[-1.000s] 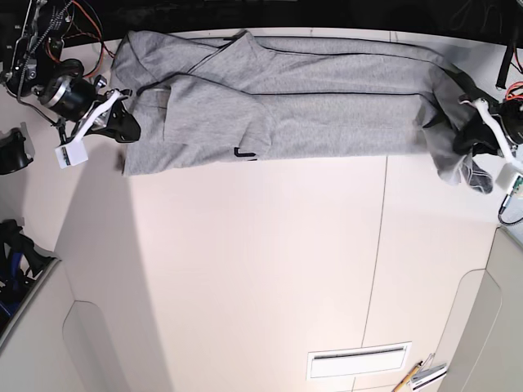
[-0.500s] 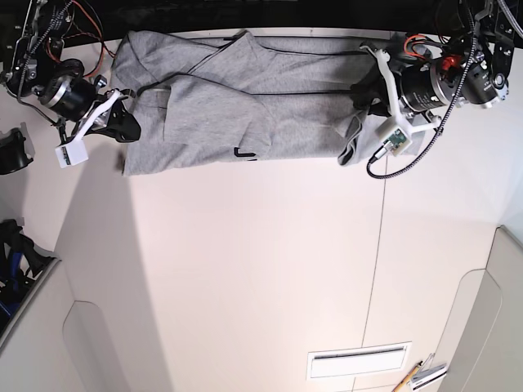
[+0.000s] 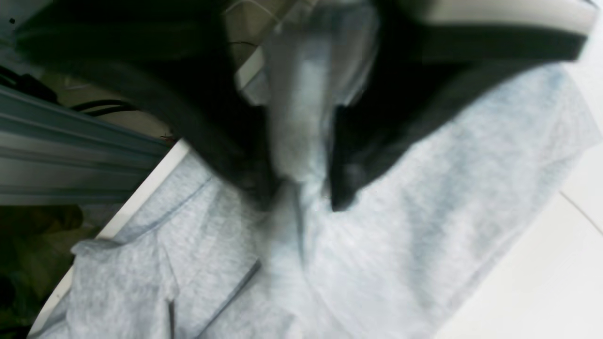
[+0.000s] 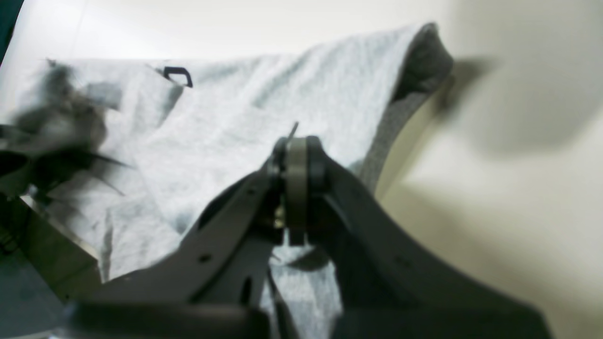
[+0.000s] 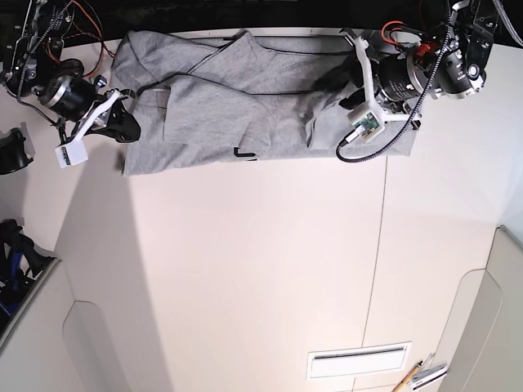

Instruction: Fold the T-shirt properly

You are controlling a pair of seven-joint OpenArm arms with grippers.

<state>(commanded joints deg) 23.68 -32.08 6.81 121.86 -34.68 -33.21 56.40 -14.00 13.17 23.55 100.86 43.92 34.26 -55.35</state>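
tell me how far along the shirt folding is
Partway. Done: the T-shirt already lies as a long, narrowed band along the table's far edge. In hand: the left tool is shut on the T-shirt's end, carrying it over the band toward the middle, while the right tool pins the opposite end. Left: laying that end flat, releasing, and probably another fold.
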